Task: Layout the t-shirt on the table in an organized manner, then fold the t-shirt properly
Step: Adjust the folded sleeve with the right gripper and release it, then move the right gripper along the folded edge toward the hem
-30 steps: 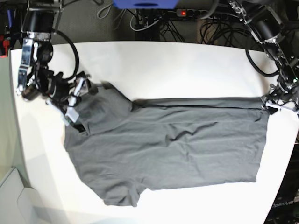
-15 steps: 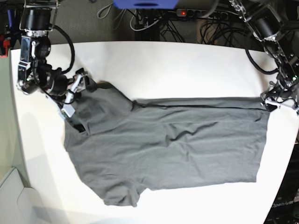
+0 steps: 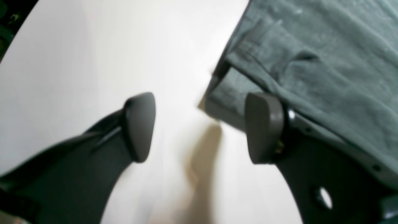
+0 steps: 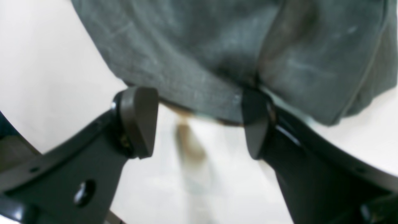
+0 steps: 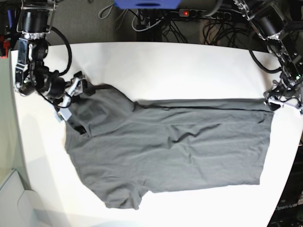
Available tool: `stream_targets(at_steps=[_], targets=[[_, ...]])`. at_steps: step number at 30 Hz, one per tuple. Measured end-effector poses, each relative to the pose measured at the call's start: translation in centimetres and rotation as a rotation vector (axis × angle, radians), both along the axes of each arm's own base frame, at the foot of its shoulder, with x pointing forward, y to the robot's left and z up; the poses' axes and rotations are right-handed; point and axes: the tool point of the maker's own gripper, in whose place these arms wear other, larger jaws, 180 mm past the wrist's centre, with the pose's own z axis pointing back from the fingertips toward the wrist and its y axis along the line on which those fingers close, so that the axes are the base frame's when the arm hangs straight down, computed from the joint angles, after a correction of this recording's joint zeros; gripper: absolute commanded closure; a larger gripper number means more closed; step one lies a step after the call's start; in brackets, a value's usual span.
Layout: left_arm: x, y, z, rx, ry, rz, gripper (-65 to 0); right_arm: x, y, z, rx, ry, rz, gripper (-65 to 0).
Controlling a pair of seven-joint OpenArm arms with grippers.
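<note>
The dark grey t-shirt [image 5: 170, 151] lies spread flat on the white table [image 5: 165, 66], collar end to the left, hem to the right. My right gripper [image 5: 71, 99] hovers at the shirt's upper left edge by the collar. In the right wrist view it [image 4: 197, 124] is open, the shirt's edge [image 4: 217, 46] lying just past the fingertips. My left gripper [image 5: 281, 104] stands at the hem's far right corner. The left wrist view shows it [image 3: 202, 127] open over bare table, the shirt corner [image 3: 311, 62] beside its right finger [image 3: 264, 127].
Cables and a power strip [image 5: 189, 13] run behind the table's far edge, with a blue object [image 5: 147, 4] beside them. A pale grey surface [image 5: 14, 198] sits off the table's lower left corner. The table's right edge is close to my left gripper.
My right arm has moved only slightly, still hovering by the collar. The shirt lies as before. My left arm has hardly moved.
</note>
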Motion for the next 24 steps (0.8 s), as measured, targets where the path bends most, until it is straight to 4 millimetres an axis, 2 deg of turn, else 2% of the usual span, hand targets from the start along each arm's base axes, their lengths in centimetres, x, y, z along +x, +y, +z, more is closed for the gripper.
stream_targets(at_steps=[4,13,16,19,22,24], targets=[[-0.3,0.0,-0.2,0.001,0.006,0.001,-43.8,0.8,0.2,0.1,0.03,-0.034,-0.019,-43.4],[-0.6,0.0,-0.4,-0.002,0.012,0.001,-43.8,1.0,0.7,-0.5,0.097,-0.04,-0.055,-41.8],[-0.6,0.0,-0.4,-0.001,0.011,0.001,-43.8,0.8,1.6,-0.6,0.126,-0.049,-0.066,-33.8],[-0.6,0.0,-0.4,-0.002,0.01,0.001,-43.8,0.3,2.9,-1.0,0.17,-0.045,-0.075,-20.6],[-0.6,0.0,-0.4,-0.001,0.01,0.001,-43.8,-0.3,3.3,-1.4,0.17,-0.025,-0.06,-6.5],[-0.5,0.0,-0.3,0.001,0.007,0.0,-43.8,-0.8,4.1,-1.6,0.173,-0.014,-0.035,-0.5]])
